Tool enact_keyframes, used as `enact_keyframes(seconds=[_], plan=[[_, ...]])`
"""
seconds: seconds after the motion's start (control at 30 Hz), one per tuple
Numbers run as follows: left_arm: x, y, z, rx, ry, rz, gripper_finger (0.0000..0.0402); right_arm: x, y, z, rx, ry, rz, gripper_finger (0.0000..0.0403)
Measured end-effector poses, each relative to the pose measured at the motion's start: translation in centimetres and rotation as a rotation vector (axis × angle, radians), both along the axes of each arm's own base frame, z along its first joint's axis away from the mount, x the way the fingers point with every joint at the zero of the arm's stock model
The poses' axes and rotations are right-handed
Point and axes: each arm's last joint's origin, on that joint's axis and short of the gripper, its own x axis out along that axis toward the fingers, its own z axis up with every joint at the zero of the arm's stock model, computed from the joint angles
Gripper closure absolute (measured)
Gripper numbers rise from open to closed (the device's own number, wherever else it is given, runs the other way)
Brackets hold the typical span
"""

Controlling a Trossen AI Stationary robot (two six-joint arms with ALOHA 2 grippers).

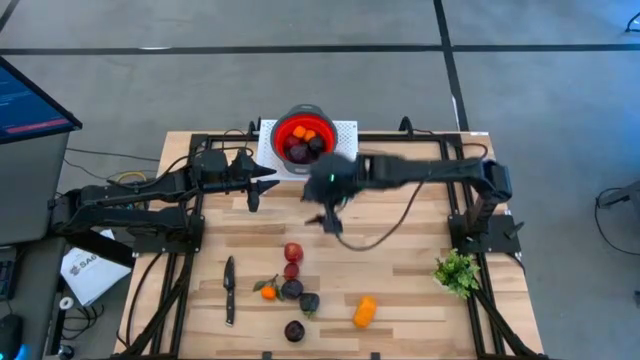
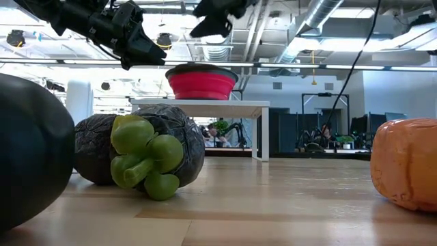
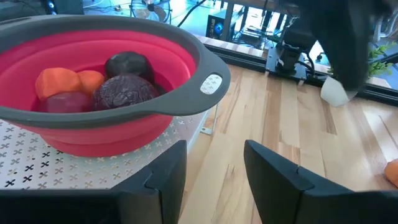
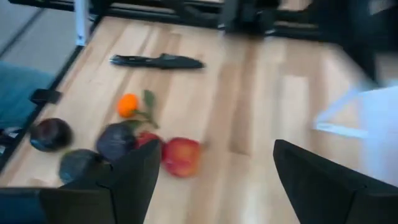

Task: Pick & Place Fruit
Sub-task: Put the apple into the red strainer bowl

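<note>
On the left of the high view the left gripper (image 1: 262, 182) hovers just beside the red bowl (image 1: 303, 137), its jaws spread and holding nothing; its fingers (image 3: 165, 177) frame bare wooden desk in the left wrist view. The bowl sits on a white perforated stand (image 1: 345, 133) at the far edge of the desk (image 1: 400, 260) and holds several fruit: orange pieces (image 3: 57, 82) and dark purple ones (image 3: 127, 91). Near the desk's front left lies a slim black knife (image 1: 229, 290). Right of it the remaining fruit cluster: a red apple (image 1: 293, 252), a small orange with a leaf (image 1: 268, 293), dark purple pieces (image 1: 294, 330), then an orange piece (image 1: 364, 312) apart to the right. Above the apple, the right gripper (image 1: 330, 218) hangs over the desk, jaws spread wide and empty. A green leafy sprig (image 1: 457, 270) sits at the right edge.
</note>
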Motion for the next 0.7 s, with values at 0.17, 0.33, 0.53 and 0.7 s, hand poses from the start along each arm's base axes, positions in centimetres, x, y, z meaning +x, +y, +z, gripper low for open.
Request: enact_keyframes(seconds=[0.17,0.33,0.53,0.7], plan=[[0.0,0.0,0.0,0.0,0.0,-0.001,0.0248,0.5,3.1,-5.6,0.074,-0.021,-0.002,0.0101],[0.0,0.0,0.0,-0.001,0.001,0.0,0.0248,1.7,4.5,-10.5,0.089,-0.048,0.014,0.0101],[0.0,0.0,0.0,0.0,0.001,0.0,0.0248,3.8,4.7,-15.6,0.01,-0.041,0.079,0.0101],[0.0,0.0,0.0,-0.002,0.002,0.0,0.0248,5.6,4.1,-17.1,0.003,-0.051,0.068,0.0096]])
